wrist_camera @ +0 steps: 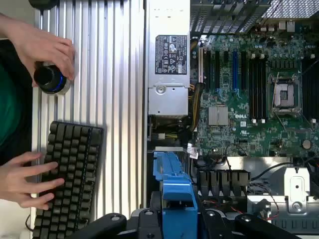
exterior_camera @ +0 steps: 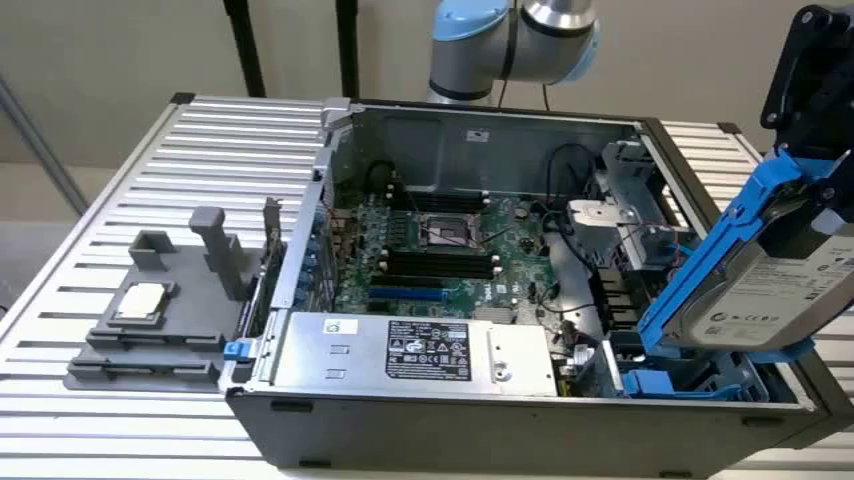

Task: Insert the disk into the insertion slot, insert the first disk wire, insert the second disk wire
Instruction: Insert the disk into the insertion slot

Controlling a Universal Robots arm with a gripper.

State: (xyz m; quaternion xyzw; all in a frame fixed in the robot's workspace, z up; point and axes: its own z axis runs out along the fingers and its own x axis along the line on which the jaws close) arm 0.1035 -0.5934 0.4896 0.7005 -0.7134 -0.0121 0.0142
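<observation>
The hand (exterior_camera: pixel 811 185) is clamped on the blue carrier (exterior_camera: pixel 707 270) of the disk (exterior_camera: pixel 767 295), its jaws closed against the frame's upper end. The disk hangs tilted, label outward, above the computer case (exterior_camera: pixel 534 432) at its front corner on the exterior view's right. It is just over the insertion slot (exterior_camera: pixel 674 382) with its blue tabs and is not yet seated. Inside the case, the silver power-supply box (exterior_camera: pixel 400 350) lies along the front wall. I judge the disk to be a stiff, dense block, fairly heavy for its size and sensitive to knocks, while the plastic frame may flex. The carrier's rails or end look the safest hold, not the label face.
</observation>
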